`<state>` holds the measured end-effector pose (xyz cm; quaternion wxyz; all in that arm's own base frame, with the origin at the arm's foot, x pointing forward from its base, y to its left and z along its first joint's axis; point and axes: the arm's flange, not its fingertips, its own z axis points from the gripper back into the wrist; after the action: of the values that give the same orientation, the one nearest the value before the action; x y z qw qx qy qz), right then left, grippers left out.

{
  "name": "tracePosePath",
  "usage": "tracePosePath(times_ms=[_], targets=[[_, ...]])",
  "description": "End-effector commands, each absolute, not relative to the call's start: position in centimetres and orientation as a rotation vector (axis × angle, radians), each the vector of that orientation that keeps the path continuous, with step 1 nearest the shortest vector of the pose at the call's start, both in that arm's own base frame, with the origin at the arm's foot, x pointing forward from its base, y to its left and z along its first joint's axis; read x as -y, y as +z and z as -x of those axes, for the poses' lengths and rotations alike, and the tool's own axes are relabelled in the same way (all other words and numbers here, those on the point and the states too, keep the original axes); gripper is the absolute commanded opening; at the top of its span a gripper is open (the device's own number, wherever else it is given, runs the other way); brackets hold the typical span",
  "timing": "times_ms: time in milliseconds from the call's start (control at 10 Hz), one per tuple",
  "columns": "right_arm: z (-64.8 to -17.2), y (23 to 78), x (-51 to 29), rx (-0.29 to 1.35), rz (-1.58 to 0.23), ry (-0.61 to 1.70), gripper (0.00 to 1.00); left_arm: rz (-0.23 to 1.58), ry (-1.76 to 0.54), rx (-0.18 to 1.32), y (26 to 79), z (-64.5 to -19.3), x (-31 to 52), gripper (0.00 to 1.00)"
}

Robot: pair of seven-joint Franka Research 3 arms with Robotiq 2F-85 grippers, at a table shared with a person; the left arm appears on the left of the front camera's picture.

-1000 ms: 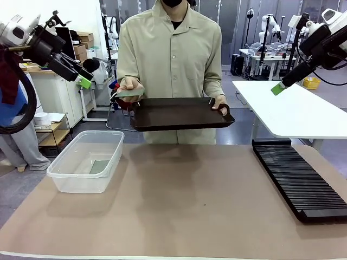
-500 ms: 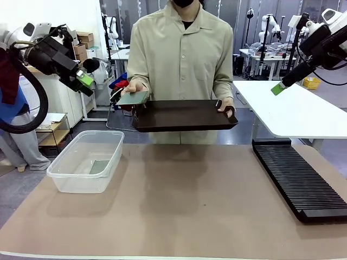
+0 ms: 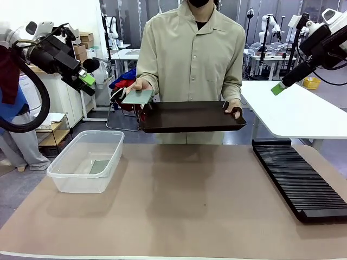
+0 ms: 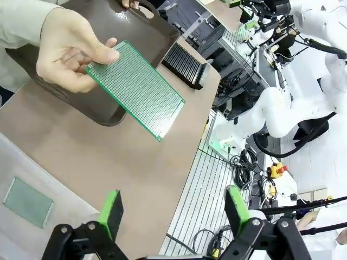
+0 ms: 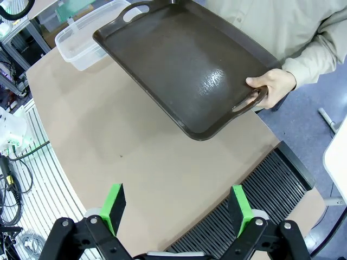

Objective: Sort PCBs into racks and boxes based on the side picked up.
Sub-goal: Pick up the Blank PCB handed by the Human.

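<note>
2 PCBs counted: held PCB (image 4: 135,89) pinched in person's hand (image 4: 68,51) at left end of dark tray (image 3: 190,116); 2nd PCB (image 3: 99,167) laid flat in clear box (image 3: 65,181), far left. 1 rack (image 3: 298,179) at right. L gripper (image 4: 173,214) & R gripper (image 5: 176,211) spread wide, nothing gripped. Tan table (image 3: 190,216); white bench (image 3: 293,108) far right, lab room.

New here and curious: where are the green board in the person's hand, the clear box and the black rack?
green board (image 4: 135,89): left wrist view, middle of its face.
clear box (image 3: 78,184): front view, near wall.
black rack (image 3: 298,176): front view, middle of its slots.
</note>
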<state>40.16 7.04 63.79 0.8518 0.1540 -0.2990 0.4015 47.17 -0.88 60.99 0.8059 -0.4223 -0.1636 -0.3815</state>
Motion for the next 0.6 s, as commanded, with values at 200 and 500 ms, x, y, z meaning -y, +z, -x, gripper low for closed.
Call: tracePosePath(times_ms=[200,500], targets=[[-40.1,63.7,-7.0,0.631,-0.342,0.849,1.00,1.032,-0.701,0.273,59.6,-48.4,0.4,1.00],[-40.1,63.7,-7.0,0.631,-0.342,0.849,1.00,1.233,-0.511,0.185,55.6,-50.7,0.8,1.00]])
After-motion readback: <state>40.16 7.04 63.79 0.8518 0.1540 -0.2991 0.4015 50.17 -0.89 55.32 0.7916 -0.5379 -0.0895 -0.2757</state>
